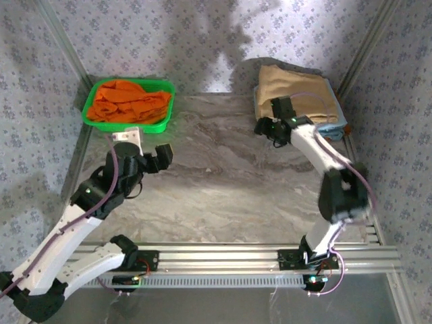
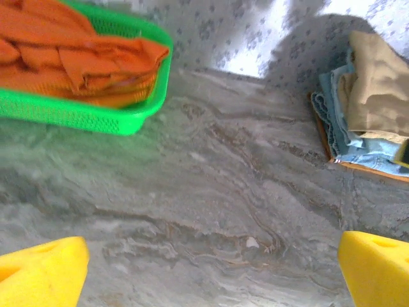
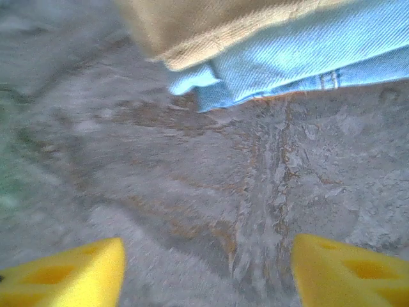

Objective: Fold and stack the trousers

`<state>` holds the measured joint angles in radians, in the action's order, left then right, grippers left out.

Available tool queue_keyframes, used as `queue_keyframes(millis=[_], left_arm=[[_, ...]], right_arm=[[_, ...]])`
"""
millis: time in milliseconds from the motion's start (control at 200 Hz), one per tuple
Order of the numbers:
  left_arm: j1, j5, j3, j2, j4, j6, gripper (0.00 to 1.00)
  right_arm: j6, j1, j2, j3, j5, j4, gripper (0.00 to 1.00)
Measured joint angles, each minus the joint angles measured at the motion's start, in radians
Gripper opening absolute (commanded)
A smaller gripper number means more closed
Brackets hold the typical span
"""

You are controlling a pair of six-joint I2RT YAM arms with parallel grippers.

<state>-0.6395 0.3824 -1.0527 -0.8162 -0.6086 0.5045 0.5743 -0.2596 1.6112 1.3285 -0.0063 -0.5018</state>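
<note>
The tan trousers [image 1: 300, 88] lie folded on top of a stack at the back right of the table; they also appear in the left wrist view [image 2: 383, 83] and the right wrist view [image 3: 192, 25]. My right gripper [image 1: 270, 119] hovers at the stack's left front edge, open, with bare table between its yellow fingertips [image 3: 208, 272]. My left gripper [image 1: 145, 148] is over the left-middle of the table, wide open and holding nothing [image 2: 214, 268].
Light blue garments [image 3: 300, 57] lie under the trousers, on a thin board [image 2: 358, 167]. A green basket [image 1: 160, 126] with a bright orange garment [image 1: 128, 100] sits at the back left. Patterned walls and metal frame posts enclose the marbled table [image 1: 223, 175].
</note>
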Motion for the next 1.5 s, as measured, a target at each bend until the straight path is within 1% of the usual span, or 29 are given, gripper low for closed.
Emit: queue_keyframes(millis=[35,50,100,185,230,275,370,430,525,630,695,760,854,894,924,994,1069,1194,1254,1309,1404,1469,1499], left_arm=[[-0.002,0.013,-0.018,0.008,-0.008,-0.017,1.00],[-0.002,0.023,-0.026,0.012,-0.014,-0.025,0.99],[-0.003,0.065,-0.046,0.022,-0.032,-0.045,1.00],[-0.003,0.144,-0.053,0.031,-0.054,-0.060,1.00],[-0.003,0.180,-0.048,0.039,-0.058,-0.061,1.00],[-0.003,0.204,-0.028,0.052,-0.041,-0.070,1.00],[-0.003,0.220,0.066,0.090,0.036,-0.111,1.00],[-0.003,0.229,0.136,0.108,0.091,-0.146,1.00],[-0.002,0.238,0.225,0.108,0.174,-0.238,1.00],[0.007,0.220,0.344,0.107,0.322,-0.392,1.00],[0.042,0.183,0.441,0.109,0.421,-0.483,1.00],[0.112,0.144,0.545,0.110,0.530,-0.526,1.00],[0.274,0.064,0.701,0.114,0.703,-0.531,1.00],[0.325,0.047,0.755,0.105,0.777,-0.530,1.00],[0.356,0.040,0.795,0.080,0.842,-0.529,1.00],[0.397,0.017,0.845,-0.008,0.962,-0.533,1.00],[0.425,-0.011,0.850,-0.140,1.067,-0.550,1.00],[0.473,-0.076,0.853,-0.365,1.279,-0.553,1.00],[0.490,-0.105,0.849,-0.446,1.341,-0.562,1.00],[0.510,-0.137,0.841,-0.491,1.370,-0.565,1.00],[0.558,-0.196,0.822,-0.575,1.463,-0.559,1.00],[0.595,-0.223,0.806,-0.668,1.553,-0.544,1.00],[0.607,-0.236,0.795,-0.700,1.558,-0.541,1.00]], right_arm=[[-0.018,0.000,-0.102,-0.063,-0.016,0.016,0.98],[-0.035,-0.001,-0.140,-0.086,-0.024,0.025,1.00],[-0.053,-0.002,-0.282,-0.153,-0.042,0.040,1.00],[-0.075,-0.019,-0.450,-0.194,-0.039,0.029,1.00],[-0.090,-0.045,-0.520,-0.193,-0.034,0.020,1.00],[-0.110,-0.092,-0.581,-0.193,-0.010,0.017,1.00],[-0.132,-0.222,-0.680,-0.207,0.081,0.021,1.00],[-0.156,-0.273,-0.721,-0.225,0.137,0.028,1.00],[-0.185,-0.282,-0.742,-0.238,0.227,0.028,1.00],[-0.233,-0.271,-0.739,-0.257,0.314,0.045,1.00],[-0.290,-0.266,-0.740,-0.303,0.339,0.080,1.00],[-0.369,-0.263,-0.753,-0.369,0.336,0.143,1.00],[-0.508,-0.262,-0.787,-0.485,0.282,0.264,1.00],[-0.562,-0.262,-0.803,-0.536,0.256,0.315,1.00],[-0.593,-0.262,-0.813,-0.570,0.244,0.352,1.00],[-0.647,-0.256,-0.830,-0.630,0.225,0.420,1.00],[-0.669,-0.232,-0.832,-0.655,0.216,0.462,1.00],[-0.664,-0.164,-0.825,-0.661,0.193,0.512,1.00],[-0.651,-0.130,-0.821,-0.672,0.184,0.545,1.00],[-0.636,-0.103,-0.817,-0.691,0.175,0.570,0.99],[-0.608,-0.056,-0.809,-0.737,0.167,0.608,1.00],[-0.582,-0.019,-0.798,-0.770,0.163,0.635,1.00],[-0.572,-0.001,-0.791,-0.786,0.155,0.652,1.00]])
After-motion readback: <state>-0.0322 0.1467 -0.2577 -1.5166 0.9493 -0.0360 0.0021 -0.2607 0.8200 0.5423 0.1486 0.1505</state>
